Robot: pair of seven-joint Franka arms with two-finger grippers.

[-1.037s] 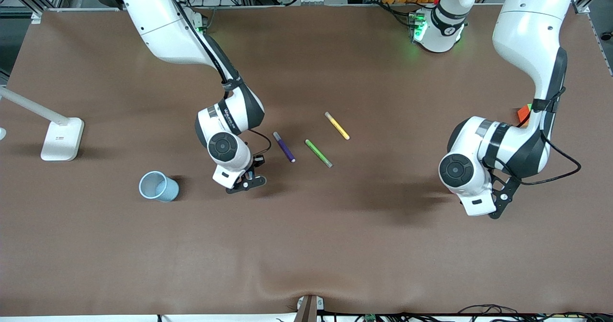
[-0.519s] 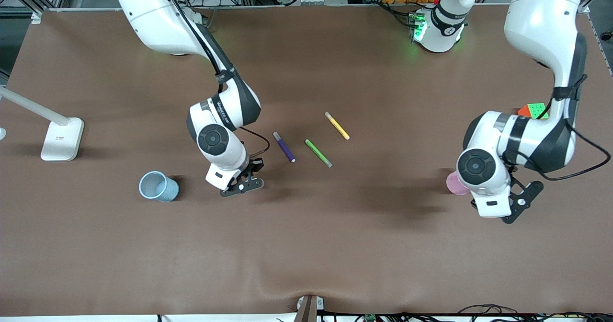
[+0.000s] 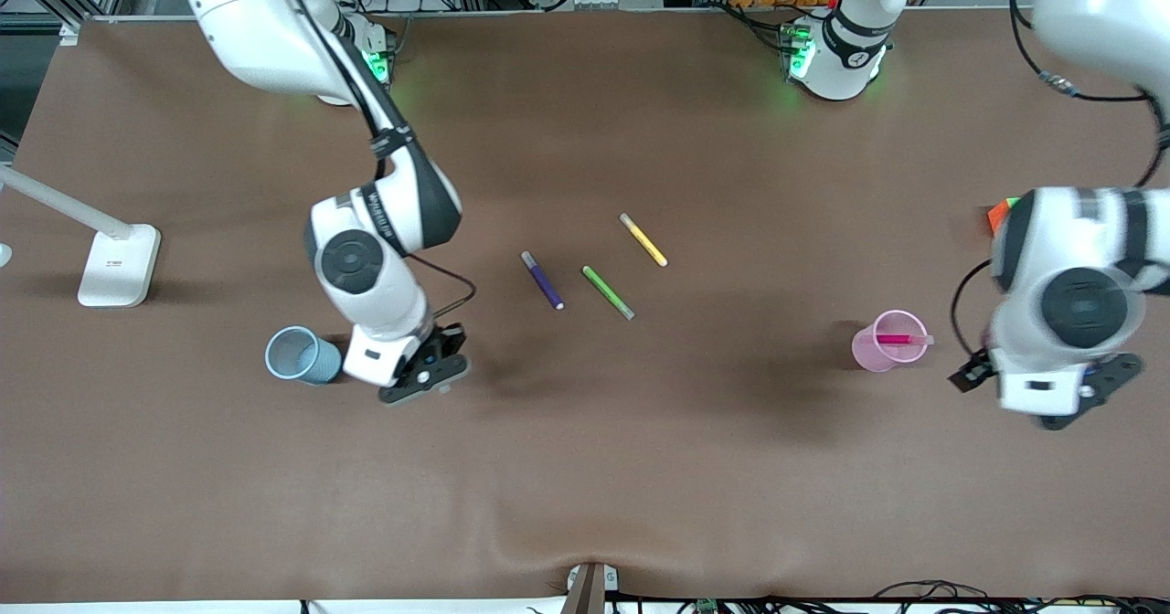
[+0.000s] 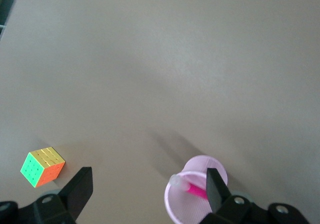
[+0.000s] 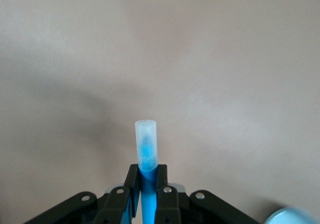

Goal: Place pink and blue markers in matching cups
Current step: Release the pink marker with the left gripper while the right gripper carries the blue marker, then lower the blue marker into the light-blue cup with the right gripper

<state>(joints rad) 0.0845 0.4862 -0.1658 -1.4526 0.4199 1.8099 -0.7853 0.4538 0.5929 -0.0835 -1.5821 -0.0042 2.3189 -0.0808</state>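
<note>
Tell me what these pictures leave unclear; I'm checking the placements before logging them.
- Blue marker: unseen in the front view, the right arm's wrist covers it; its lower end is cut off in the right wrist view.
- Blue cup: only a blurred rim sliver in the right wrist view.
- Pink marker: its tip is hidden inside the pink cup.
- Left gripper: motion-blurred in the front view.

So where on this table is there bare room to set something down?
The wide strip of table nearer the front camera than the blue cup and pink cup is bare. So is the stretch between the green marker and the pink cup. It is crowded around the purple marker, green marker and yellow marker.
</note>
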